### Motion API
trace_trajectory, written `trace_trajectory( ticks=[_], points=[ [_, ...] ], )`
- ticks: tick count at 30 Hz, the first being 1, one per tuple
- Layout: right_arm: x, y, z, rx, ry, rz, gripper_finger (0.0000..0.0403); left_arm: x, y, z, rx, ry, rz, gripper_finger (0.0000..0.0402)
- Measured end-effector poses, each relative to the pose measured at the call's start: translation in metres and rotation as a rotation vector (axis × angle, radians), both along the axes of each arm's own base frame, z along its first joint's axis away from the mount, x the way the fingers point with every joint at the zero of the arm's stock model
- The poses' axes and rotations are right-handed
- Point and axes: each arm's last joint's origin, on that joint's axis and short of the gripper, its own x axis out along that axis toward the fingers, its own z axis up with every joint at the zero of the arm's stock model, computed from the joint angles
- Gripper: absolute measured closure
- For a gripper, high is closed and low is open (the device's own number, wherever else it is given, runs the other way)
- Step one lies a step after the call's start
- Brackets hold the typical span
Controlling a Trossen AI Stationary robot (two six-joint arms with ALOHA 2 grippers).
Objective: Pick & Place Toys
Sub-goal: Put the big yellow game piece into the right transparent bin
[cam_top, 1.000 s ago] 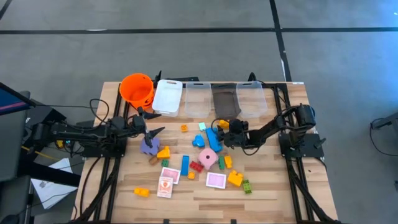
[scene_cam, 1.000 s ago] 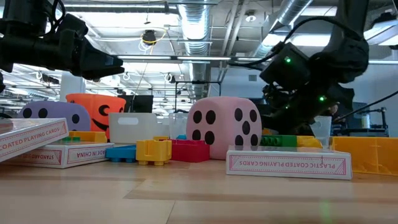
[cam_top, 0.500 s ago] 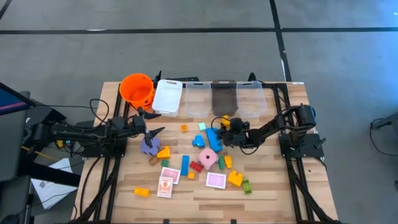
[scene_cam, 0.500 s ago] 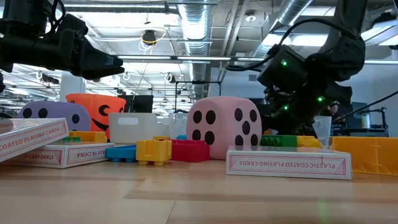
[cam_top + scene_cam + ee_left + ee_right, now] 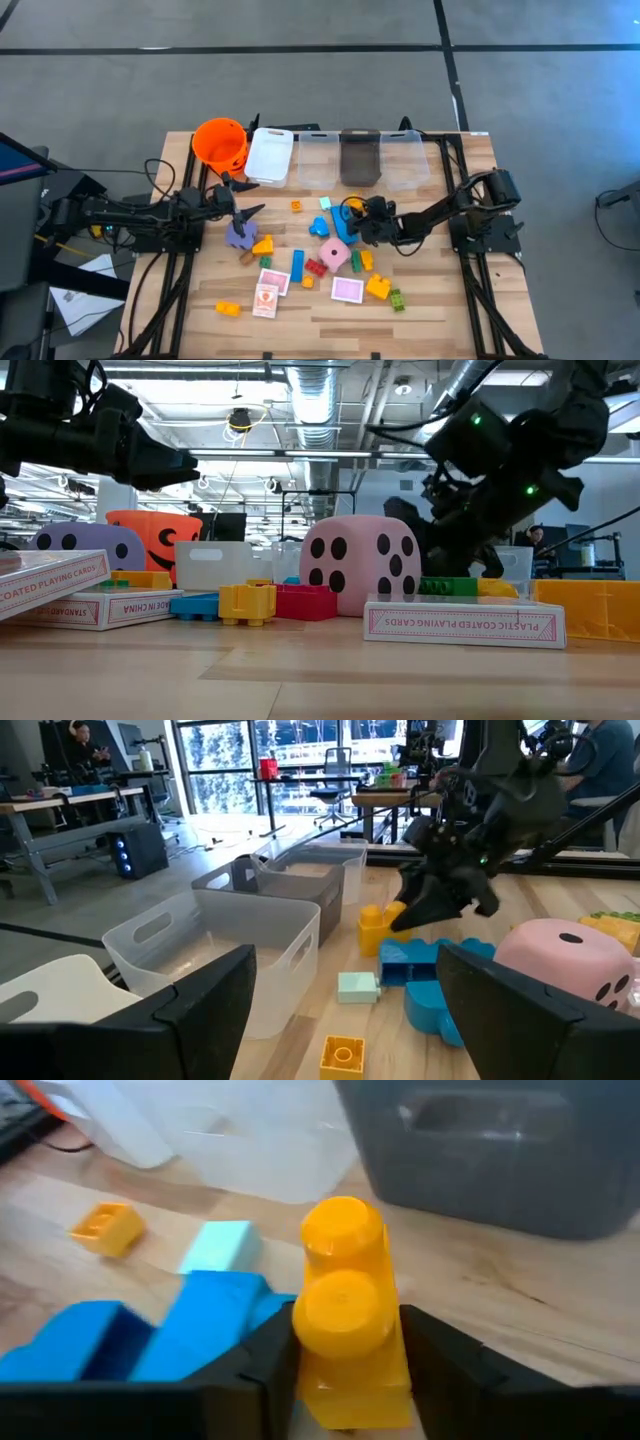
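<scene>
Your left hand (image 5: 243, 197) hovers above the table (image 5: 440, 300) on its left side, fingers spread wide and empty, pointing right, just over the purple die (image 5: 238, 234). Its arm stretches in low and level from the left edge. Far of it stand the orange bucket (image 5: 220, 142) and a row of four bins: one white bin (image 5: 268, 155), two clear ones and a grey bin (image 5: 360, 158) between them.

Moving right, you have three card boxes near the front: one at (image 5: 273, 281), one at (image 5: 265, 300) and one at (image 5: 347, 290). A long blue brick (image 5: 298, 264) lies with its long axis running near to far. There are two dice in all; the pink die (image 5: 335, 255) sits mid-table beside a red brick (image 5: 316, 267).

Your right hand (image 5: 357, 221) reaches in from the right, arm bent low over the table and pointing left. Its fingers (image 5: 262, 1370) pinch an orange two-stud brick (image 5: 345, 1315) from both sides. The brick's long axis points away from the wrist toward the grey bin, studs facing up. It sits mid-table, just near of the bin row, beside blue bricks (image 5: 160, 1340). A small orange brick (image 5: 108, 1228) and a pale teal brick (image 5: 222, 1245) lie farther left.
</scene>
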Motion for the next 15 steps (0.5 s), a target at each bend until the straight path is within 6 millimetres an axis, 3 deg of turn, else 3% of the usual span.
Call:
trace_trajectory(
  ticks=[2,10,15],
  points=[
    [0.000,0.004,0.005,-0.017,-0.014,0.005,0.0276,0.000,0.000,0.000,-0.003,0.000,0.000,0.0101],
    [-0.003,0.008,0.028,-0.089,-0.044,0.022,0.0275,0.000,0.000,0.000,-0.040,-0.011,0.000,0.0101],
    [-0.007,0.007,0.055,-0.161,-0.079,0.016,0.0275,0.000,0.000,-0.001,-0.047,-0.009,-0.002,0.0101]
  ],
)
